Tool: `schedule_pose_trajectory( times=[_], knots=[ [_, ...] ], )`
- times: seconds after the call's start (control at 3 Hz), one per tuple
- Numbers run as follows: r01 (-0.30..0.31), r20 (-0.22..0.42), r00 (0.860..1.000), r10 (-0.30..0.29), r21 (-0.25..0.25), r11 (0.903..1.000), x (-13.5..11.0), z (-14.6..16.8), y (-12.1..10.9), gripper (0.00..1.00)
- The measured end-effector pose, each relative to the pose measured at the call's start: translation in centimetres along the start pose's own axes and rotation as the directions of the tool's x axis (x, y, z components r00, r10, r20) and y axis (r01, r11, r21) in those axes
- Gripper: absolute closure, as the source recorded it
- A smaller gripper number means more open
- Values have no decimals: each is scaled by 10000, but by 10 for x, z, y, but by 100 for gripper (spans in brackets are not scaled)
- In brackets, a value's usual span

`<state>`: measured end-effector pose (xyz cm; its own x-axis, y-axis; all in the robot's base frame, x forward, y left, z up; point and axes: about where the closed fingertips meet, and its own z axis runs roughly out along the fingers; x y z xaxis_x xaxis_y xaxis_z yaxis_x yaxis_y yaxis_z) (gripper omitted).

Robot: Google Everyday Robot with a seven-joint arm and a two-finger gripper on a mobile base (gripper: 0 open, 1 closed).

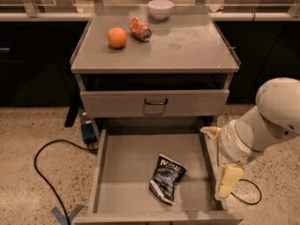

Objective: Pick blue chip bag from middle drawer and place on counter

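The blue chip bag lies flat on the bottom of the open middle drawer, right of its centre and near the front. My gripper hangs from the white arm at the right, over the drawer's right wall, a little to the right of the bag and not touching it. The counter is the grey cabinet top above the drawers.
On the counter stand an orange, an orange-red soda can lying on its side, and a white bowl at the back. The upper drawer front is closed. A black cable loops on the floor at the left.
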<state>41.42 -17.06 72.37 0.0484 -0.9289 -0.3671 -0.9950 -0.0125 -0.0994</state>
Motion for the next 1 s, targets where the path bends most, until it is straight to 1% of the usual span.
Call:
schedule_pose_trajectory(
  times=[0.33,0.67,1.0],
  knots=[
    [1025,362,9941,-1025,11,9947,-10,33,-4,0],
    [1696,726,9827,-1703,157,9854,-15,75,-10,0],
    [1867,1126,9761,-1856,10,9824,-13,125,-18,0]
  ],
)
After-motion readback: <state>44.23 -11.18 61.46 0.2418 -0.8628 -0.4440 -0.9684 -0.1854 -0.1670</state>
